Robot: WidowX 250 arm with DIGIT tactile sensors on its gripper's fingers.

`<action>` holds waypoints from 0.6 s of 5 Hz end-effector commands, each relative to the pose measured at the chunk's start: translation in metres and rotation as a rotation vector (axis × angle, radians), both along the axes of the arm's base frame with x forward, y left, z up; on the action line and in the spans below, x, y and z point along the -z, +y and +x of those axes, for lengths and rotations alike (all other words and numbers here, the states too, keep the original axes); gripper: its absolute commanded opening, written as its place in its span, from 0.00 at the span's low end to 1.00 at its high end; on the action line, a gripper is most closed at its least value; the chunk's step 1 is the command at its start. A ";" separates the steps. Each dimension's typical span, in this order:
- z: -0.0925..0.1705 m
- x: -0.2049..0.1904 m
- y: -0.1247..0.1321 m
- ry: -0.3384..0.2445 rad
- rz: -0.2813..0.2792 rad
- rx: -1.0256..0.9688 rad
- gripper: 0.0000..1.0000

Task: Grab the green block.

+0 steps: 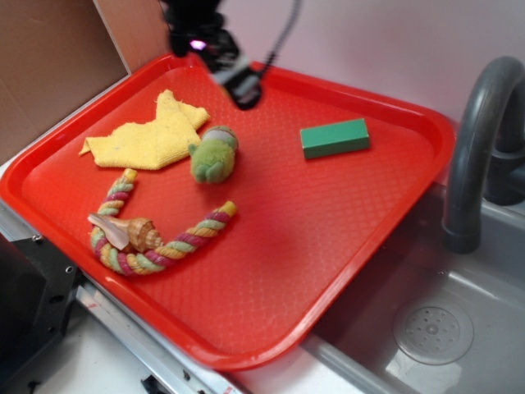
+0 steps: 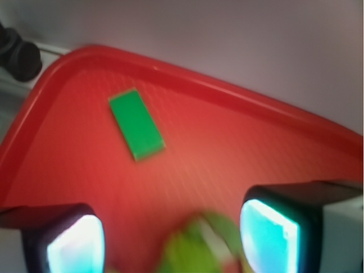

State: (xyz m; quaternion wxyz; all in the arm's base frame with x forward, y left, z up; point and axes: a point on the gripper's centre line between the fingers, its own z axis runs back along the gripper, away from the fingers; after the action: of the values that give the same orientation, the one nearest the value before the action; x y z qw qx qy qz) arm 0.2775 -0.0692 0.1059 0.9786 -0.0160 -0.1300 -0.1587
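Approach step. Gripper (image 2: 170, 236) fingers (image 2: 74, 239) spread, empty, above plush toy (image 1: 213, 153). Green block (image 1: 335, 138) lies well apart on tray (image 1: 344, 271); next: shift over block, descend.

no readable text, labels, brands or numbers anywhere

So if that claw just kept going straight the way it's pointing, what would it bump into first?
Probably the fuzzy green plush toy, low between the open gripper's fingers, or bare tray beside it. The green block lies farther off. Depth is unclear.
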 end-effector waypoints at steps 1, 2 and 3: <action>0.050 0.031 -0.026 0.000 -0.020 0.124 1.00; 0.056 0.044 -0.033 0.024 -0.021 0.174 1.00; 0.058 0.058 -0.038 0.056 0.001 0.197 1.00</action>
State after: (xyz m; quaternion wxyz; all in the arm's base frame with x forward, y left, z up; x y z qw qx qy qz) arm 0.3258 -0.0959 0.0274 0.9663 -0.0326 -0.0651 -0.2470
